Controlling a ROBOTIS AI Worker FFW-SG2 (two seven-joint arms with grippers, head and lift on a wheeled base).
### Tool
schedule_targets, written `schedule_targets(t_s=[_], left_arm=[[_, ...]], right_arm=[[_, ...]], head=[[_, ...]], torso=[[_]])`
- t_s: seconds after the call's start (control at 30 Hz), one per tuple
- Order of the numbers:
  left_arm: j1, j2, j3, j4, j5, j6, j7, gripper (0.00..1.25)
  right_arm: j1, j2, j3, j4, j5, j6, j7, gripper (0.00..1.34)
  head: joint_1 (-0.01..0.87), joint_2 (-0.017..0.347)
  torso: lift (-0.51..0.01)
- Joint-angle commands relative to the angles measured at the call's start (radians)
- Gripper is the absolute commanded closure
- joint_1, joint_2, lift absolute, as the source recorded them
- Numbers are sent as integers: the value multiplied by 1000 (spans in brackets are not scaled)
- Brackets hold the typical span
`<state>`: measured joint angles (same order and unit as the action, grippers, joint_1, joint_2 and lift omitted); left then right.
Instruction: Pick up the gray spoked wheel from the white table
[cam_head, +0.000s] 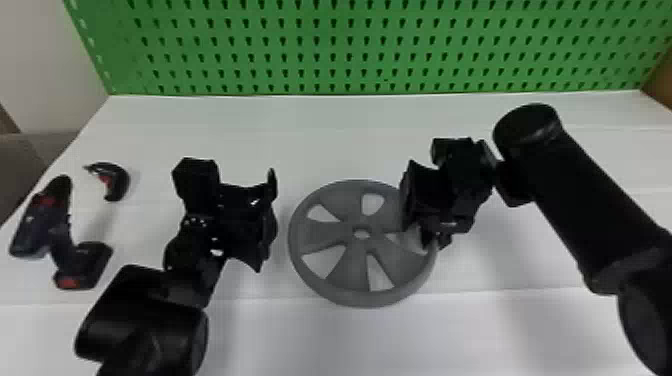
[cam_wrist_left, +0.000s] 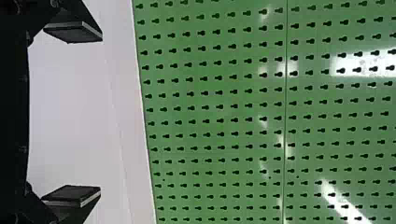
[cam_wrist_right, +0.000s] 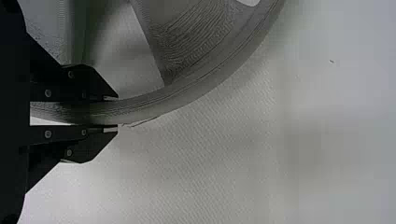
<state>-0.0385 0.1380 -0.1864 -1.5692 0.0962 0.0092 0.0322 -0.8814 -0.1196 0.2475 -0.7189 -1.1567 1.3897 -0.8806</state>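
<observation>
The gray spoked wheel (cam_head: 345, 270) lies on the white table (cam_head: 310, 135) between my two arms. At its right rim is my right gripper (cam_head: 430, 242). In the right wrist view the wheel's rim (cam_wrist_right: 187, 93) passes between the two fingers of my right gripper (cam_wrist_right: 114, 113), which is shut on it. To the left of the wheel, apart from it, stands my left gripper (cam_head: 272, 220). The left wrist view has my left gripper (cam_wrist_left: 100, 114) with its fingers wide apart, open, and nothing between them.
A black and red drill (cam_head: 60, 235) lies at the table's left side, with a small black and red tool (cam_head: 117, 182) behind it. A green pegboard (cam_head: 350, 45) rises along the table's back edge.
</observation>
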Motion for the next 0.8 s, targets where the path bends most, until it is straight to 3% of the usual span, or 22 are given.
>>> schedule_targets(t_s=[0.0, 0.53, 0.77], left_arm=[[-1, 0, 1, 0, 0, 0, 0, 127], [3, 0, 4, 0, 2, 0, 0, 128], [5, 0, 4, 0, 2, 0, 0, 128]], right_arm=[[-1, -2, 1, -1, -4, 2, 0, 1036], [-25, -15, -106, -70, 6, 114, -1, 1036], [-41, -18, -109, -85, 9, 155, -3, 1036]], head=[[767, 35], [767, 35], [767, 35]], torso=[[-107], [-107], [-107]])
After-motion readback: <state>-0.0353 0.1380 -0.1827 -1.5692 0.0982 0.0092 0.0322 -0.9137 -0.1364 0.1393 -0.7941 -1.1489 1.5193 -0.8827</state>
